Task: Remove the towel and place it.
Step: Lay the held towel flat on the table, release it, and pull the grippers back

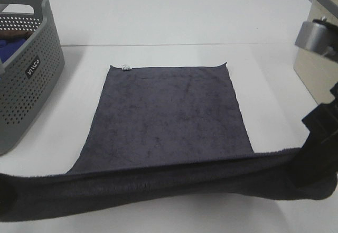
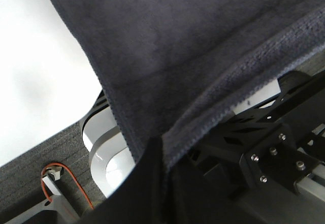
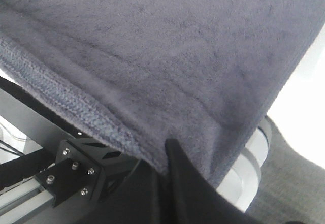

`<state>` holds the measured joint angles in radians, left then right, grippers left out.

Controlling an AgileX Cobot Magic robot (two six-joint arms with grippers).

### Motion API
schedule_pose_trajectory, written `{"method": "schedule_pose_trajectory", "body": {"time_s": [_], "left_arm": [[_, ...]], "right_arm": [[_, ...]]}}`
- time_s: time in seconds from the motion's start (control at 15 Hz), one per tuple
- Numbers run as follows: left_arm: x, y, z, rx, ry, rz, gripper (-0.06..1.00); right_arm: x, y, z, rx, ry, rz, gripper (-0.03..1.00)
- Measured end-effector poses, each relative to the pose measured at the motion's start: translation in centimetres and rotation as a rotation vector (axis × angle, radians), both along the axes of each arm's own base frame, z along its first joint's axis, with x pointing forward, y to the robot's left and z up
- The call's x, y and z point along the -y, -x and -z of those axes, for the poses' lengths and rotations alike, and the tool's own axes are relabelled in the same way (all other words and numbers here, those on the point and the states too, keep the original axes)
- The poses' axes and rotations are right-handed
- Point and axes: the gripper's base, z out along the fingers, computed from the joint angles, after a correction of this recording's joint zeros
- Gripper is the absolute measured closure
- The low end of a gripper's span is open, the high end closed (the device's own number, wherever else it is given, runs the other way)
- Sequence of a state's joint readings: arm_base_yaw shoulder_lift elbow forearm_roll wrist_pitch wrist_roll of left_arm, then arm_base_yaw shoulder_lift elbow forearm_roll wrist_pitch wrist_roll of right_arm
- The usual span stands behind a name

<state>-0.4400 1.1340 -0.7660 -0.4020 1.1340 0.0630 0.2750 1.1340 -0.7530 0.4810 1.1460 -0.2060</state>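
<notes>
The dark charcoal towel (image 1: 169, 117) lies spread on the white table, its small white tag (image 1: 125, 67) at the far left corner. Its near edge is lifted off the table and stretched taut across the front of the exterior view. My left gripper (image 2: 161, 150) is shut on the towel's near left corner; in the exterior view it is out of frame, off the left edge. My right gripper (image 3: 166, 155) is shut on the near right corner, and its dark arm (image 1: 323, 138) rises at the right edge. One dark finger (image 3: 185, 188) overlaps the hem.
A grey perforated basket (image 1: 31, 80) stands at the left with a blue cloth (image 1: 10, 45) inside. A beige container (image 1: 317, 69) sits at the right edge. White table (image 1: 174, 16) stretches behind the towel.
</notes>
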Motion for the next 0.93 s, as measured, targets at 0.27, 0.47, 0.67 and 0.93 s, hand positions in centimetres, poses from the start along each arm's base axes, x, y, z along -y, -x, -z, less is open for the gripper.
{"method": "schedule_pose_trajectory", "body": {"time_s": [0.27, 0.47, 0.67, 0.93], "left_arm": [[1.4, 0.8, 2.6, -0.124, -0.038, 0.071, 0.94], [3.4, 0.4, 5.4, -0.212, -0.108, 0.137, 0.94], [4.9, 0.2, 8.1, -0.288, -0.171, 0.183, 0.94], [5.7, 0.1, 9.5, -0.335, -0.193, 0.186, 0.94]], "right_arm": [[0.5, 1.6, 3.0, -0.109, 0.025, 0.015, 0.96], [0.8, 1.7, 3.8, -0.113, 0.054, 0.018, 0.96], [0.8, 1.0, 5.1, -0.187, 0.093, 0.0, 0.96], [0.7, 0.2, 7.0, -0.308, 0.134, -0.041, 0.96]]}}
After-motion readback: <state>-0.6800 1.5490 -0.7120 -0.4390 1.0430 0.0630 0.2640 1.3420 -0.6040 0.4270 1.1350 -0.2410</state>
